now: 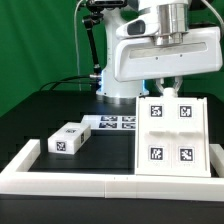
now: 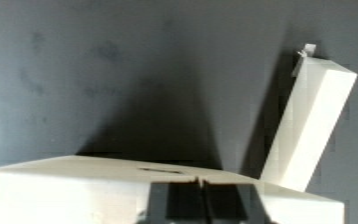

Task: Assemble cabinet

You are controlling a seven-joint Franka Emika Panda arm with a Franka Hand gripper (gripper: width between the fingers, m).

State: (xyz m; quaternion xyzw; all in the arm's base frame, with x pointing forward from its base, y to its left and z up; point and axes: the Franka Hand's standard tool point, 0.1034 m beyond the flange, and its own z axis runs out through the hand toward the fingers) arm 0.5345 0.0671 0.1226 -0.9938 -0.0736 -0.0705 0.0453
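Observation:
The cabinet [image 1: 170,138] is a large white box with several square markers on its face. It stands at the exterior view's right, just inside the low white border frame [image 1: 60,178]. My gripper [image 1: 166,90] hangs right over its top far edge, and the box hides the fingertips there. In the wrist view the two dark fingers [image 2: 181,203] lie pressed together with nothing seen between them, against the cabinet's white top [image 2: 69,185]. A long white wall piece [image 2: 314,120] rises beside it. A small white drawer block [image 1: 65,138] with markers lies at the left.
The marker board [image 1: 115,122] lies flat on the black table behind the drawer block. The white arm base [image 1: 110,60] and cables stand at the back before a green curtain. The border frame runs along the front and left.

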